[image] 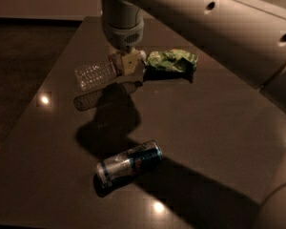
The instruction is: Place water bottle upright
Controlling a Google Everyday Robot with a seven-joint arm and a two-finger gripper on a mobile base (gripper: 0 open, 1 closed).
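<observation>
The water bottle [92, 74] is clear and ribbed, and it hangs nearly level just above the dark table [205, 128]. Its base points left. Its neck end is inside my gripper [128, 62], which reaches down from the arm at the top of the camera view. The gripper is shut on the bottle's neck end, and the cap sticks out just right of the fingers. The bottle's reflection [101, 96] shows on the glossy tabletop right under it.
A blue-and-silver drink can [128, 162] lies on its side in the front middle of the table. A crumpled green snack bag [171, 61] lies just right of the gripper. My arm [238, 37] fills the right side. The table's left edge [47, 85] runs diagonally.
</observation>
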